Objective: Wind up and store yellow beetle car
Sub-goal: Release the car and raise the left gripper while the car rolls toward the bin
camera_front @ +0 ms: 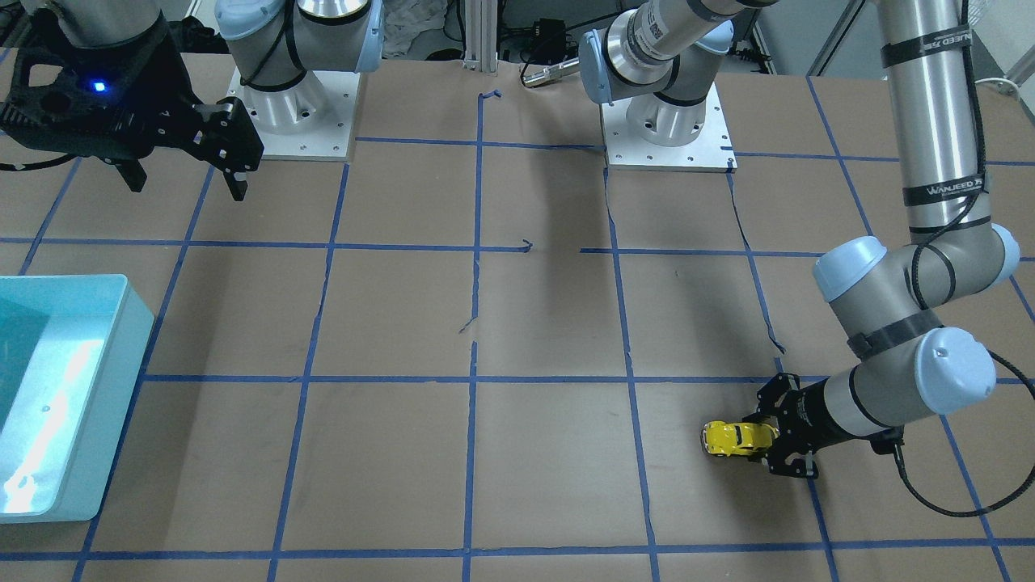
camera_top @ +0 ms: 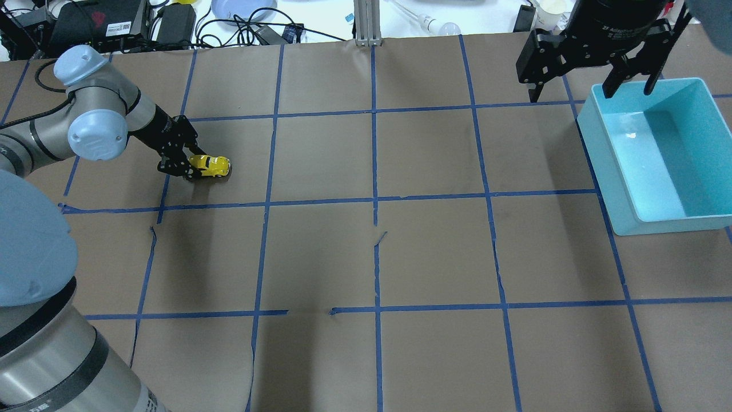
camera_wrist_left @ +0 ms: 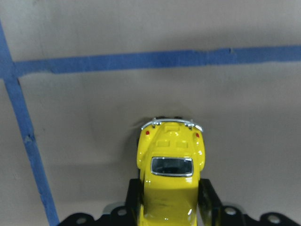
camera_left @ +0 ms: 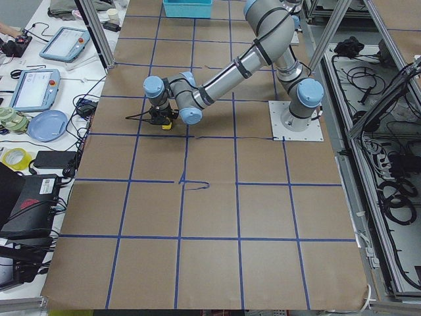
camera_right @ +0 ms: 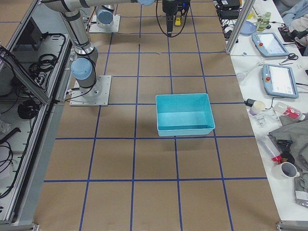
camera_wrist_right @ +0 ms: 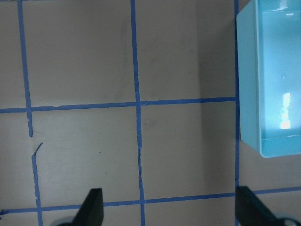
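Observation:
The yellow beetle car [camera_top: 210, 166] rests on the brown table, far left in the overhead view. My left gripper [camera_top: 191, 167] is opening around the yellow beetle car's body, reaching in low and nearly level. The left wrist view shows the car [camera_wrist_left: 170, 174] between the black fingers [camera_wrist_left: 134, 200], its bumper end pointing away from the camera. It also shows in the front view [camera_front: 737, 438] at the left gripper [camera_front: 766, 440]. My right gripper [camera_top: 589, 86] hangs open and empty, high above the table beside the teal bin [camera_top: 709, 216]; its fingertips [camera_wrist_right: 91, 207] are wide apart in the right wrist view.
The teal bin [camera_front: 121, 356] is empty and stands at the table's right end. Blue tape lines grid the brown paper. Cables, a blue plate [camera_top: 240, 8] and gear lie beyond the far edge. The arm bases [camera_front: 667, 133] stand on the robot's side.

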`<state>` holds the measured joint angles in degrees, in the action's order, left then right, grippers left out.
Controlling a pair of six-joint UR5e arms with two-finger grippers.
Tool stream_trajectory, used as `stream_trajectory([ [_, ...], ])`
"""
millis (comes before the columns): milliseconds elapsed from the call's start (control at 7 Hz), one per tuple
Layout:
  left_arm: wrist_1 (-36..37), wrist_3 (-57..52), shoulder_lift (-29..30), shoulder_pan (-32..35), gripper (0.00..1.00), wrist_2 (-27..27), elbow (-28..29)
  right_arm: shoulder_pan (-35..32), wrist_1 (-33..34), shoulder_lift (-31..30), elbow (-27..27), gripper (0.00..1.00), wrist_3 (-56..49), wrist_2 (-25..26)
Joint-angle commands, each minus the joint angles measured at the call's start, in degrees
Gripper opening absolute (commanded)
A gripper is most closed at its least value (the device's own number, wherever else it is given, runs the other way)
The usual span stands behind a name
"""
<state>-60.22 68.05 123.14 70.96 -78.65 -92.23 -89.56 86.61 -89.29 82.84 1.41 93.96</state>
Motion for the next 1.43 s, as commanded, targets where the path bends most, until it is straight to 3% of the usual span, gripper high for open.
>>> stream_trajectory([
  [0, -0.07, -0.03, -0.88, 0.58, 0.99, -1.50, -0.76, 0.00, -0.03, 0.00, 0.04, 1.00, 0.00, 0.00],
  [286, -3.03, -1.06, -7.18, 2.34, 0.98, -4.29, -0.41, 0.00, -0.12, 0.00, 0.04, 1.00, 0.00, 0.00],
  [714, -11.65, -36.30, -13.09, 2.69, 1.00, -13.06, 2.91, 0.00, -0.21, 0.00, 0.04, 1.00, 0.00, 0.00],
  [857, -12.45, -43.20, -14.93, 5.13, 1.00, -13.28, 4.23, 0.00, -0.21, 0.00, 0.04, 1.00, 0.00, 0.00],
  [1286, -12.37, -44.31, -16.34, 11.04, 1.00, -12.40, 4.86, 0.00, -0.39, 0.00, 0.13, 1.00, 0.00, 0.00],
])
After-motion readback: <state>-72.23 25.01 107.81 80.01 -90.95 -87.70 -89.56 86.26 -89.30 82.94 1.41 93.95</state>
